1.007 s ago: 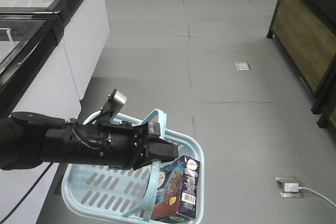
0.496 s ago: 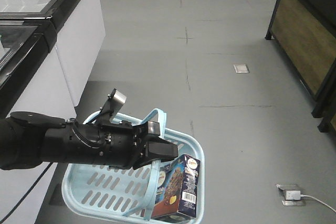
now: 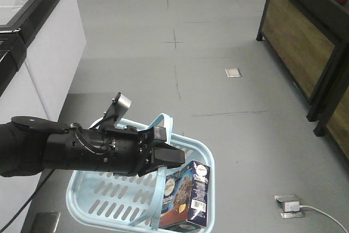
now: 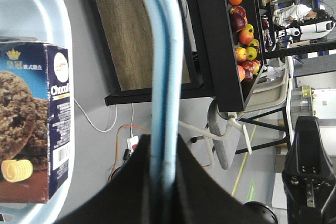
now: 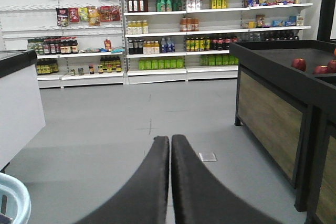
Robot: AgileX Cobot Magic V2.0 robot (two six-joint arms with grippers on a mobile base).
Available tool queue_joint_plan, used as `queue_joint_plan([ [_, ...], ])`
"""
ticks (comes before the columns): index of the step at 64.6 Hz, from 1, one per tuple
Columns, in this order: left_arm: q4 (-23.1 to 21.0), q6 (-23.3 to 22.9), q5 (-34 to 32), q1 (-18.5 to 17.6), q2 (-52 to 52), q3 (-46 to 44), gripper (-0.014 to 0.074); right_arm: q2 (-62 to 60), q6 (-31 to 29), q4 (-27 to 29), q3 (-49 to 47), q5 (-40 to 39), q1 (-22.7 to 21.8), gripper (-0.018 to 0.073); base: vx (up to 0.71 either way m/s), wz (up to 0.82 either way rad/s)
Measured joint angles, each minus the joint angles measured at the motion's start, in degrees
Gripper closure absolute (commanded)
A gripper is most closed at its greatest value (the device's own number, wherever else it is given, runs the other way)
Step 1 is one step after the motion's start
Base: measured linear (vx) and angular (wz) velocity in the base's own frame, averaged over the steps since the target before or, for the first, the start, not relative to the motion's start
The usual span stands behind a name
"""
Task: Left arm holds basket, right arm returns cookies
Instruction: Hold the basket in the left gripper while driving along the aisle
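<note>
Bright, even light is falling across the grey floor (image 3: 229, 36), faint soft shadows are lying at the foot of the wooden display stand (image 3: 294, 42), and the close right gripper (image 5: 170, 140) is rendering dark and soft-focused.

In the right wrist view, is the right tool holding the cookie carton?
No, the right tool is shut with nothing between its fingers, and the cookie carton stands inside the basket.

Left end effector (image 3: 173, 157) clamped on basket (image 3: 90, 181); right end effector (image 5: 170, 141) closed.
</note>
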Motion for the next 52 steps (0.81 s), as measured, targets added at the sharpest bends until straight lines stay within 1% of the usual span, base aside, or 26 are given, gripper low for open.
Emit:
queue_joint_plan([
  [25, 0.0, 0.0, 0.0, 0.0, 0.0, 0.0, 0.0604, 0.0, 0.0, 0.0, 0.0, 0.0, 0.0, 0.0567, 0.19, -0.09],
  [52, 0.0, 0.0, 0.0, 0.0, 0.0, 0.0, 0.0604, 0.0, 0.0, 0.0, 0.0, 0.0, 0.0, 0.0567, 0.25, 0.06],
])
